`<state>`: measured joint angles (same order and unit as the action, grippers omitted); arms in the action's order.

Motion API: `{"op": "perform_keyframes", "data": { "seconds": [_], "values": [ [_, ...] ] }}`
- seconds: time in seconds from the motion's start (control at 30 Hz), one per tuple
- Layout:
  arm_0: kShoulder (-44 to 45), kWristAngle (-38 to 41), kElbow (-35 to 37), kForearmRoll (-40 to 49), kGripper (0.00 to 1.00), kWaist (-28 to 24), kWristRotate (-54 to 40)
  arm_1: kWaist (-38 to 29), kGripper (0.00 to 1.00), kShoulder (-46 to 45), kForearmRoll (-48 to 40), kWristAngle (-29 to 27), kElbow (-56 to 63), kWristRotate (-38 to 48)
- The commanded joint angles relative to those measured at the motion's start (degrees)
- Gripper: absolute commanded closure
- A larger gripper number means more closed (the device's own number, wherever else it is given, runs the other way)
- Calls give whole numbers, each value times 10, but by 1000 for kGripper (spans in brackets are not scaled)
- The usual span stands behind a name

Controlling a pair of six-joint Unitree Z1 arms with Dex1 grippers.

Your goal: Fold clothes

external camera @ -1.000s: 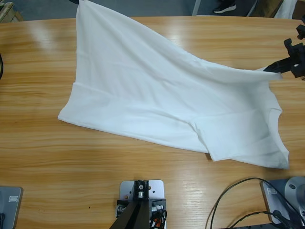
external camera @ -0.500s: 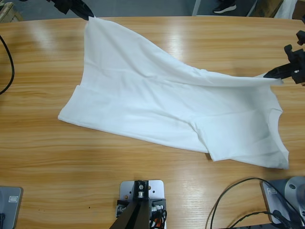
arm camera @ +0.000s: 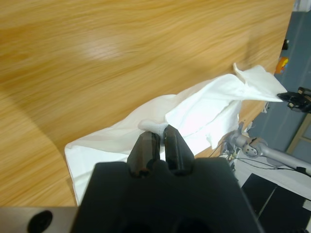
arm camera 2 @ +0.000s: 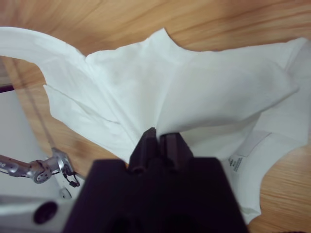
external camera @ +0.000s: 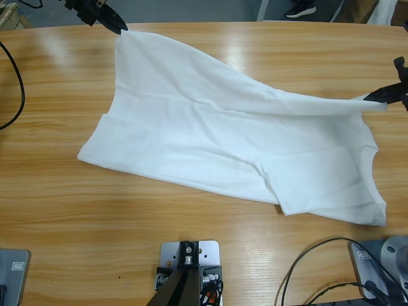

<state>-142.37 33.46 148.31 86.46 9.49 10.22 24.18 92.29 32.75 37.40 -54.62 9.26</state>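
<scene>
Since the earlier frames, we see the far-left corner of the T-shirt (external camera: 210,137) carried a little toward the worktop's (external camera: 57,210) near side, and the end effector holding it now shows fully at the top left; the right-hand end effector has slid outward toward the right edge. We read the left end effector (external camera: 120,28) as clamped on the shirt's hem corner: in its wrist view the 2 black jaws sit pressed together with a nub of white cloth (arm camera: 155,127) pinched between their tips. We read the right end effector (external camera: 371,97) as clamped too, its jaws closed on a gathered fold near the collar. Between the 2 grips the upper edge is lifted and stretched taut, while the rest of the shirt lies spread on the worktop, collar to the right. A small white neck label (arm camera 2: 236,162) shows in the right wrist view.
</scene>
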Motion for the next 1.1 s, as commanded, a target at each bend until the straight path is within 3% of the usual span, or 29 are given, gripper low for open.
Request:
{"op": "perform_keyframes", "data": {
  "seconds": [0.03, 0.6, 1.1],
  "values": [
    [-19, 8, -34, 86, 1000, -6, -20, 6, 1000, -20, 22, 13, 14, -17],
    [35, 29, -144, 86, 1000, -10, -44, 6, 1000, -18, 91, 22, 26, -67],
    [38, 28, -186, 86, 1000, -22, -64, 6, 1000, 25, 193, -19, -30, -87]
  ]
}}
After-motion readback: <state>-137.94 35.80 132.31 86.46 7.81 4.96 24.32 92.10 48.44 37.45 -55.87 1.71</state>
